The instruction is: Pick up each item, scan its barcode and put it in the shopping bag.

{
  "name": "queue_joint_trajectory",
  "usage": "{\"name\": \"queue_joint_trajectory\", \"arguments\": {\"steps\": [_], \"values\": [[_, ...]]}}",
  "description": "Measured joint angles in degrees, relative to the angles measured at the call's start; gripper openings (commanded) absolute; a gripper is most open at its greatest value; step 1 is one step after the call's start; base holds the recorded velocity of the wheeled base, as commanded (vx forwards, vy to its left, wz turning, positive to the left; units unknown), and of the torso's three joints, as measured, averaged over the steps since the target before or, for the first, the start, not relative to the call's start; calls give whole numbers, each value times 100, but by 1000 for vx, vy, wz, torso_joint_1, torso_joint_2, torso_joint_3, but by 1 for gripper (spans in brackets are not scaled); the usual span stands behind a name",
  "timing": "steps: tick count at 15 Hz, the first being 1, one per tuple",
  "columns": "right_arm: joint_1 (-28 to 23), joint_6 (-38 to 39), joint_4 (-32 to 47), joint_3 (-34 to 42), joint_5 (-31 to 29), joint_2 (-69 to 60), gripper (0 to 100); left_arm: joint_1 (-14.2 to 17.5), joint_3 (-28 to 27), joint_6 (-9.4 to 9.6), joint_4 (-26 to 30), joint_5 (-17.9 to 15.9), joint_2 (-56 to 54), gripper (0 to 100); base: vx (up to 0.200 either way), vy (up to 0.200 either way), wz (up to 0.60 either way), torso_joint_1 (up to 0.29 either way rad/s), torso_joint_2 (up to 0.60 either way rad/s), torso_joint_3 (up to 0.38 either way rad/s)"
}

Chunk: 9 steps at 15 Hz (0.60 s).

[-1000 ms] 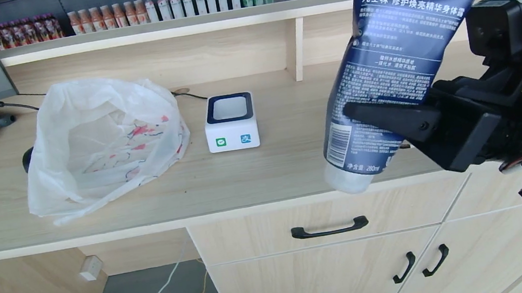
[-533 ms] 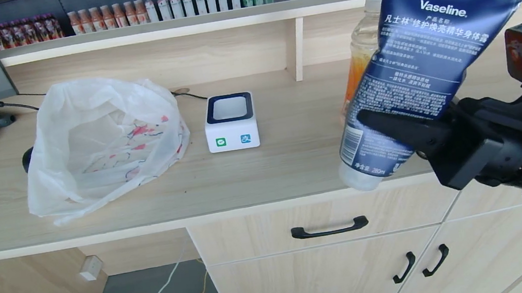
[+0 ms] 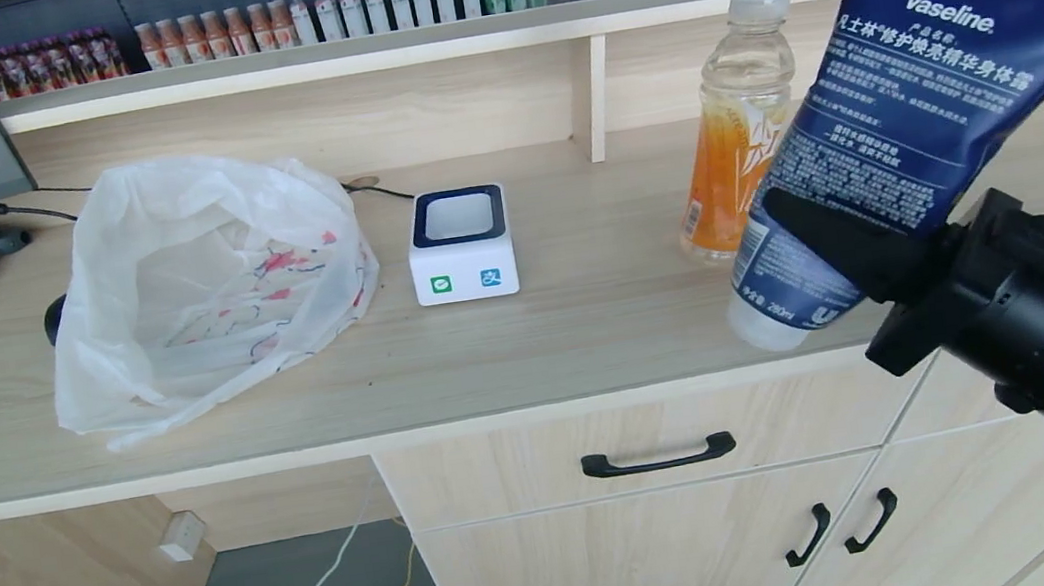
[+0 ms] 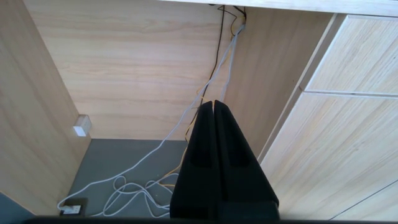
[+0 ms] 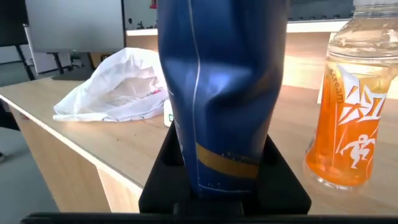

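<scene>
Broad wooden tabletop (image 3: pixel 587 325) across the head view. At its left end, white shopping bag (image 3: pixel 197 275), crumpled, mouth open, lying on the wood; from the right wrist, same bag (image 5: pixel 118 87) as a low white heap far off. In the air near the tabletop's front right part, dark blue tube (image 3: pixel 912 111), tilted, flat sealed end up and to the right, pale cap end down, printed side turned toward the head camera. Right gripper (image 3: pixel 828 243) clamped on the tube's lower part, jaws closed on it from both faces: one black jaw lying across the print in the head view, the other hidden behind the tube. In the right wrist view, tube (image 5: pixel 224 74) upright in the middle, squeezed between both jaws of the right gripper (image 5: pixel 224 162), cap end hidden below them, upper end cut off. Just behind the tube, orange drink bottle (image 3: pixel 738 133) standing upright on the tabletop, white cap on; in the right wrist view, bottle (image 5: pixel 351 124) clearly apart from the tube, cap cut off. Between bag and bottle, small white scanner (image 3: pixel 462 245), dark-rimmed window facing up; from the right wrist barely a white corner beside the tube, too little to make out. Left gripper (image 4: pixel 214 109) low beside the cabinet, jaws pressed together with nothing between them, cables (image 4: pixel 143 186) on the floor beyond.
</scene>
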Motion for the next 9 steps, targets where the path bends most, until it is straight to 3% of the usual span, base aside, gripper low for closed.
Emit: {"name": "queue_joint_trajectory", "arguments": {"steps": [3,5,9], "values": [[961,-580,46,20,-1977,2,0,-2,0,0,0,0,0,0,0,0,0,0,0,0],[1206,-878,17,-9,-2801,24,0,-2,0,0,0,0,0,0,0,0,0,0,0,0],[1302,-1214,-55,-20,-3183,22,0,-2,0,45,0,0,0,0,0,0,0,0,0,0]]}}
